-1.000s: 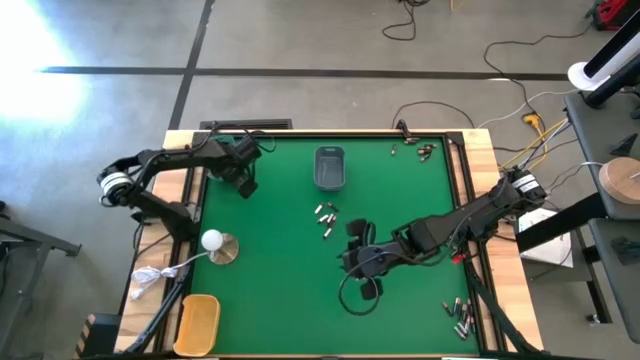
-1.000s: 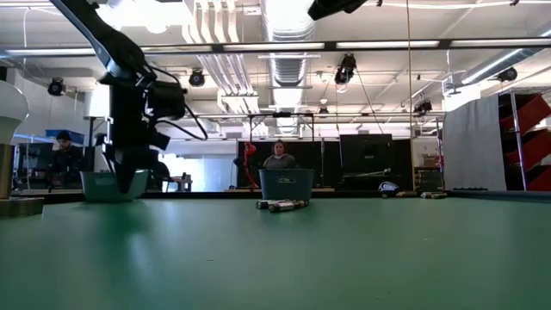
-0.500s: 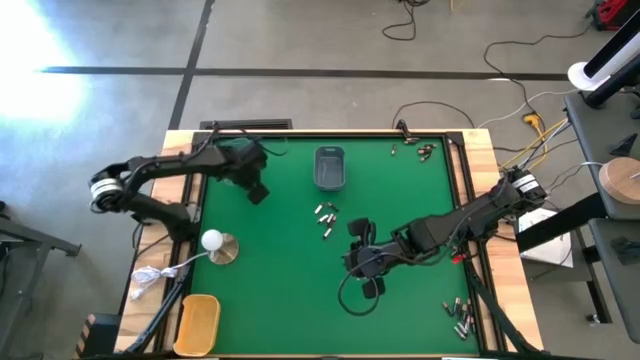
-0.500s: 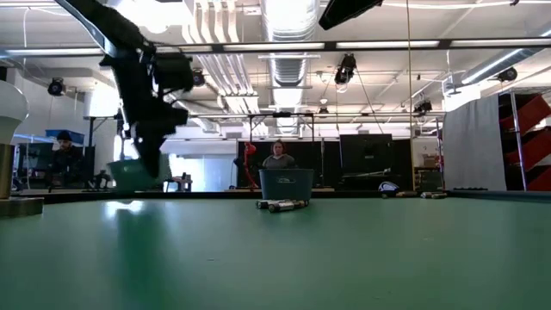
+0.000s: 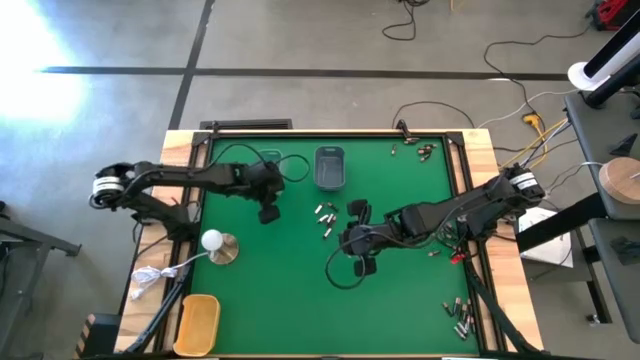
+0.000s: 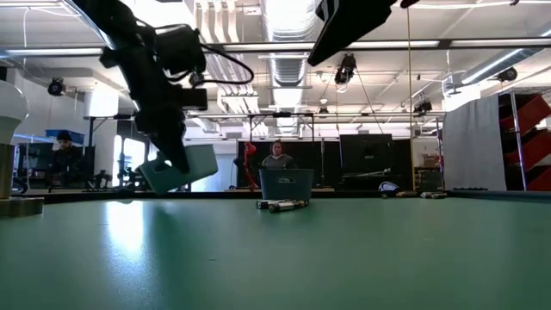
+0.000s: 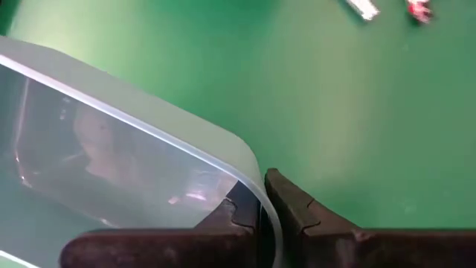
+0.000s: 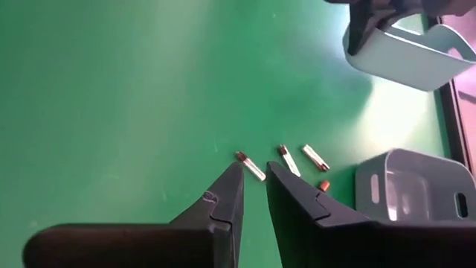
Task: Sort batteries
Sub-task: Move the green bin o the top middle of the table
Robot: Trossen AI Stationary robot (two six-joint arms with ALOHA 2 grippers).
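Three trays, contents unclear

Left arm extended from frame's left edge toward centre in high view, wrist bent down; left gripper seen left of centre, fingers clamped on thin rim of clear tray, tray carried tilted above table in low view. Right arm stretched from right edge to centre; right gripper lowered, fingers narrowly parted, nothing held.

clear tray cropped — battery edge-cut
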